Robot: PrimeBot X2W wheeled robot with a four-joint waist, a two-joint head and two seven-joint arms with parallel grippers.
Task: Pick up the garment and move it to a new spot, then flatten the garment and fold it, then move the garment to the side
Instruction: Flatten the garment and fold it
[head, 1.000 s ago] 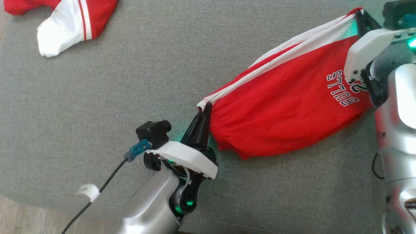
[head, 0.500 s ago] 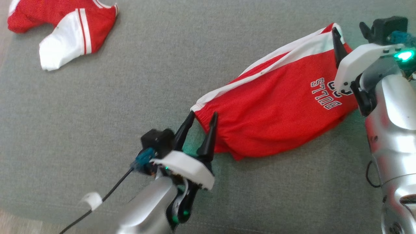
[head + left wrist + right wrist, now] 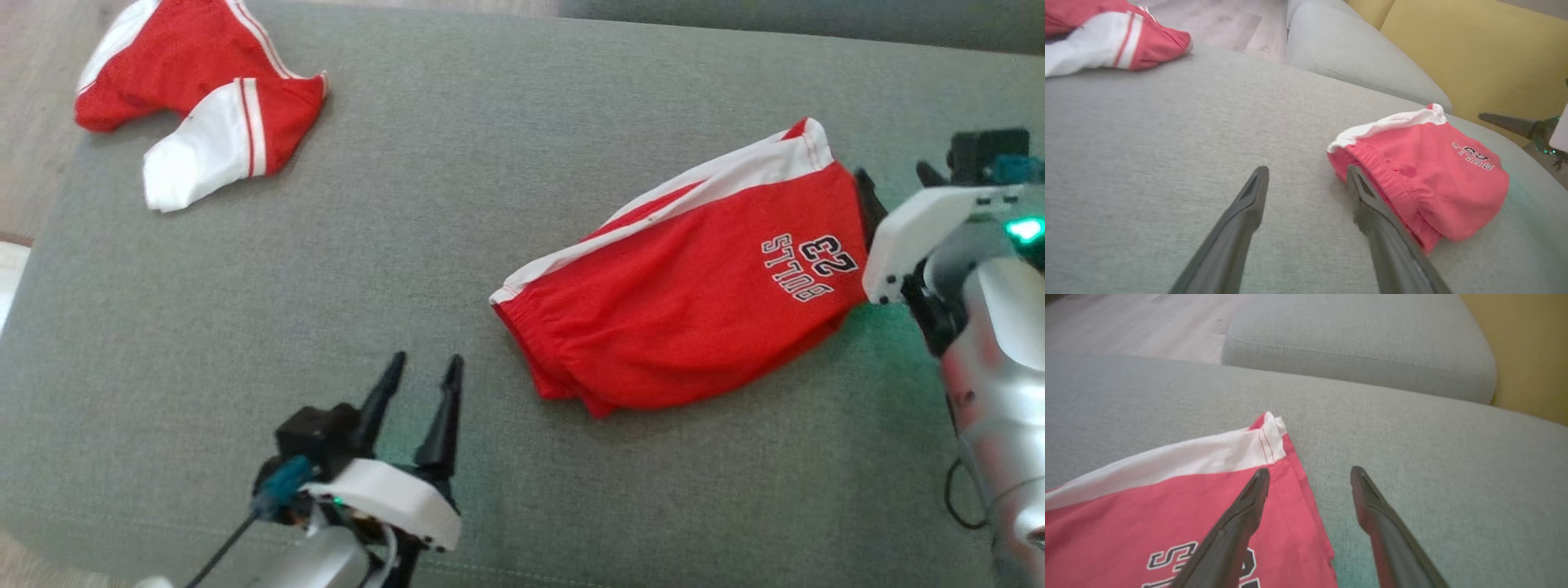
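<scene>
A broad grey sofa cushion (image 3: 506, 163) carries everything. On its right half lies the garment (image 3: 686, 302), a pair of red shorts with a white side stripe and the print "BULLS 23". It rests slack on the fabric, running aslant from its gathered waistband at the lower left to its hemmed leg end at the upper right. A second red and white garment (image 3: 204, 106) lies crumpled at the cushion's far left corner, well apart from the shorts.

The left gripper (image 3: 424, 363) stands at the lower left of the head view, its two dark fingers spread and holding nothing. It is near the waistband end but apart from it, with bare cushion between. In the left wrist view the waistband (image 3: 1392, 183) sits to the right of the fingers.

The right gripper (image 3: 1310, 470) is at the garment's hem end, also spread and empty. In the right wrist view one finger lies over the red cloth just inside the hem and the other over bare cushion. Whether it touches the cloth cannot be told.
</scene>
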